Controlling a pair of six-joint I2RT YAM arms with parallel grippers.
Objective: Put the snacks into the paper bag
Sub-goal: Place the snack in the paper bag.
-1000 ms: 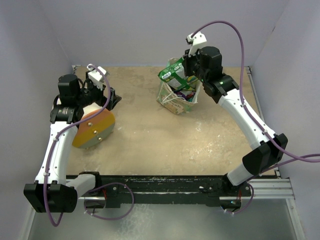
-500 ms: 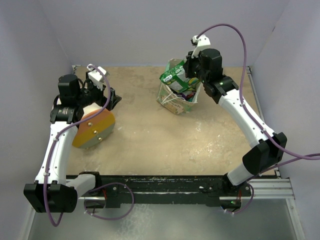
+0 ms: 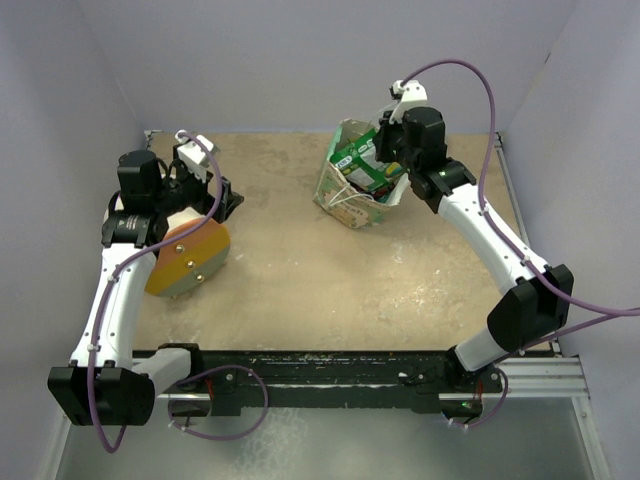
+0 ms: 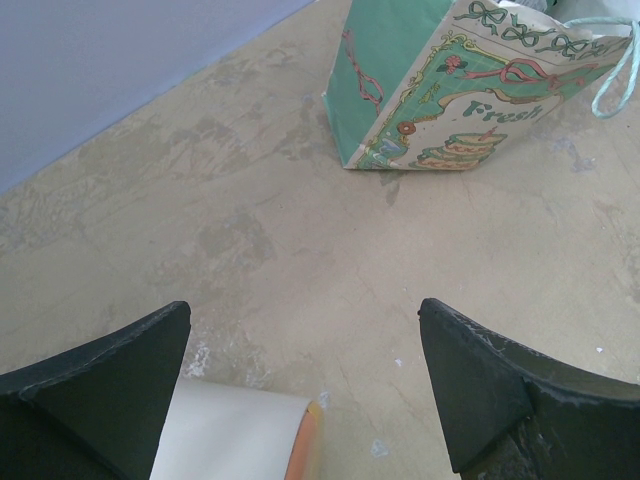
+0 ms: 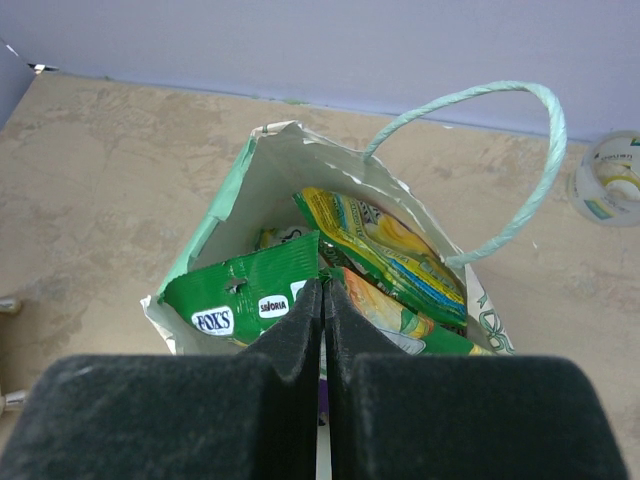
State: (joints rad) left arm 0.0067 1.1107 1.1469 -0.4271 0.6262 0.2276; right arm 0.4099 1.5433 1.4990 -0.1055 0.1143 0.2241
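Observation:
The paper bag (image 3: 352, 192) stands at the back middle of the table, mouth open and stuffed with snacks. In the right wrist view I look down into the bag (image 5: 262, 140): a green "FOXS" packet (image 5: 235, 298) and a yellow-green packet (image 5: 385, 245) stick up. My right gripper (image 5: 323, 286) is over the bag's mouth, its jaws pressed together on the edge of the green "FOXS" packet. It is at the bag's right side in the top view (image 3: 392, 160). My left gripper (image 4: 305, 320) is open and empty, far left of the bag (image 4: 440, 100).
A big cream cone-shaped object with an orange end (image 3: 188, 258) lies under my left gripper (image 3: 222, 200) and shows between its fingers (image 4: 235, 435). A small white round tub (image 5: 610, 178) sits beyond the bag. Purple walls close the table on three sides.

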